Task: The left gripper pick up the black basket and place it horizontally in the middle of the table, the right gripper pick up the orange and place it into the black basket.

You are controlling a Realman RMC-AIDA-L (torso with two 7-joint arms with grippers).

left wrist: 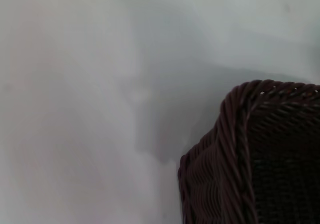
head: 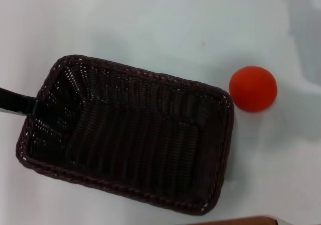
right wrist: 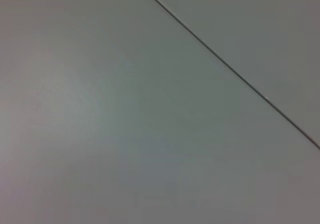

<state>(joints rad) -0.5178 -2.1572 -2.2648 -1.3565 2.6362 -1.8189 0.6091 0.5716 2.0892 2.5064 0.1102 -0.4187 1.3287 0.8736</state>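
Note:
The black basket (head: pixel 130 135) lies askew on the white table (head: pixel 150 19), its long side slanting down to the right, and it is empty. My left gripper (head: pixel 32 106) comes in from the left edge and is closing on the basket's left rim; only a thin black part of it shows. The left wrist view shows one braided corner of the basket (left wrist: pixel 240 154) over the table. The orange (head: pixel 253 88) sits on the table just right of the basket's far right corner, apart from it. My right gripper is out of view.
A brown edge (head: pixel 241 220) shows at the bottom right of the head view. The right wrist view shows only bare table with a thin dark seam (right wrist: pixel 230 69) running across it.

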